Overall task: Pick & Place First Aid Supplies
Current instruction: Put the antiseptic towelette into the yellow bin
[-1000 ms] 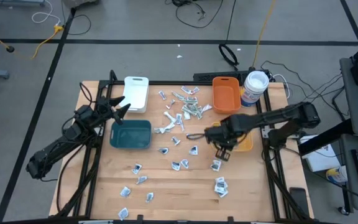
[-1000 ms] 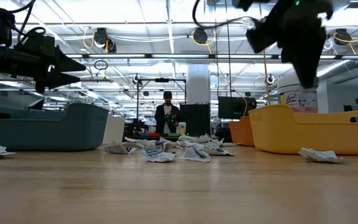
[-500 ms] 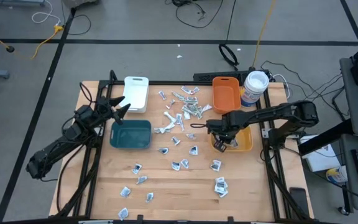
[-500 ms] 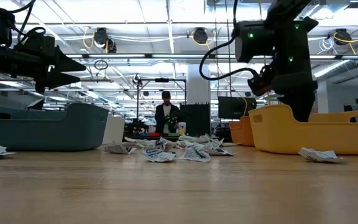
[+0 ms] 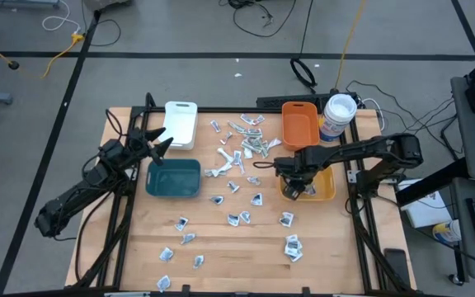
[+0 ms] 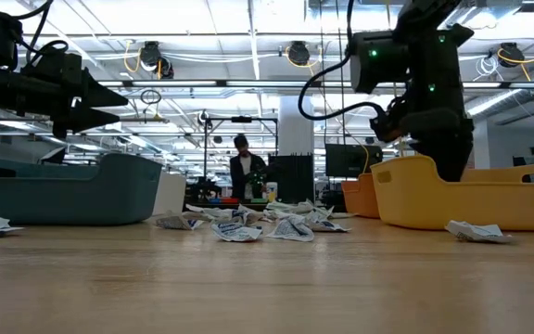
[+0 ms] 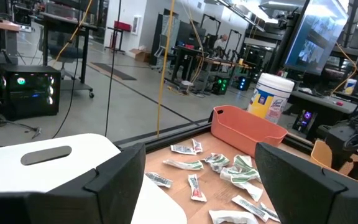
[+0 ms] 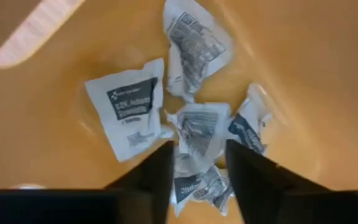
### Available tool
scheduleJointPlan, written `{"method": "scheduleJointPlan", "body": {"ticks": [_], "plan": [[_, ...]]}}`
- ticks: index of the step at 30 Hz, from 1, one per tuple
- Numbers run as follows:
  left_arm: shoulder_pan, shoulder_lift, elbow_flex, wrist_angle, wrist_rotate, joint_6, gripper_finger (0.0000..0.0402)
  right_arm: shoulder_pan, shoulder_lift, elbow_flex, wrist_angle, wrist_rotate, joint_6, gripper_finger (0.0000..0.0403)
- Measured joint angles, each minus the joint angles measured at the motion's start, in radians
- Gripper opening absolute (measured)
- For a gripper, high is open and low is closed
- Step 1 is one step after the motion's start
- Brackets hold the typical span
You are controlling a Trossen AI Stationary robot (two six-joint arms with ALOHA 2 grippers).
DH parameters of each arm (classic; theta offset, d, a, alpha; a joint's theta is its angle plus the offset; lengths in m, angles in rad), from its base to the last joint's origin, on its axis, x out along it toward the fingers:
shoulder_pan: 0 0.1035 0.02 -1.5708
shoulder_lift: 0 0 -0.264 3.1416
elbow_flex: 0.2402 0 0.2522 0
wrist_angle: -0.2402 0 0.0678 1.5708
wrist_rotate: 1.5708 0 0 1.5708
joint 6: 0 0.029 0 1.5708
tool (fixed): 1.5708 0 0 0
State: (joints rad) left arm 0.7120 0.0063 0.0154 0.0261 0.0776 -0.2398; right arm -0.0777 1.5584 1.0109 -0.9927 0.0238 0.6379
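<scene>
The first aid supplies (image 5: 247,145) are small white packets strewn over the wooden table, heaped at the far middle and scattered toward the near edge (image 5: 181,239). Several packets (image 8: 129,109) lie on the floor of the yellow bin (image 5: 329,192). My right gripper (image 8: 197,168) points down inside that bin, open, its fingers on either side of the packets just below without holding one. In the low view the bin wall (image 6: 471,195) hides its fingertips. My left gripper (image 5: 165,142) waits open and level at the near left corner of the white bin.
A white bin (image 5: 181,122) stands at the far left, an orange bin (image 5: 300,124) and a white-lidded tub (image 5: 339,115) at the far right. The near half of the table holds loose packets (image 5: 292,246). A person (image 6: 246,172) stands in the room beyond.
My right gripper has gone from above the table beside the yellow bin toward the far edge and sunk into the bin, then opened. The left arm has not moved.
</scene>
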Motion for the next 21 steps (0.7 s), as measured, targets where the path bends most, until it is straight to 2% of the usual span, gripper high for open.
{"method": "scheduleJointPlan", "body": {"ticks": [3, 7, 11, 21], "plan": [[0.000, 0.000, 0.000, 0.000, 0.000, 0.000, 0.0306, 0.004, -0.018, 0.016, -0.027, -0.002, 0.020, 0.0204], [0.000, 0.000, 0.000, 0.000, 0.000, 0.000, 0.0306, 0.039, -0.039, 0.044, -0.077, -0.001, 0.134, 0.0234], [0.000, 0.000, 0.000, 0.000, 0.000, 0.000, 0.0306, 0.092, -0.068, 0.070, -0.090, 0.004, 0.284, 0.0238], [0.000, 0.000, 0.000, 0.000, 0.000, 0.000, 0.0305, 0.265, -0.069, 0.094, -0.092, 0.002, 0.862, 0.0232]]}}
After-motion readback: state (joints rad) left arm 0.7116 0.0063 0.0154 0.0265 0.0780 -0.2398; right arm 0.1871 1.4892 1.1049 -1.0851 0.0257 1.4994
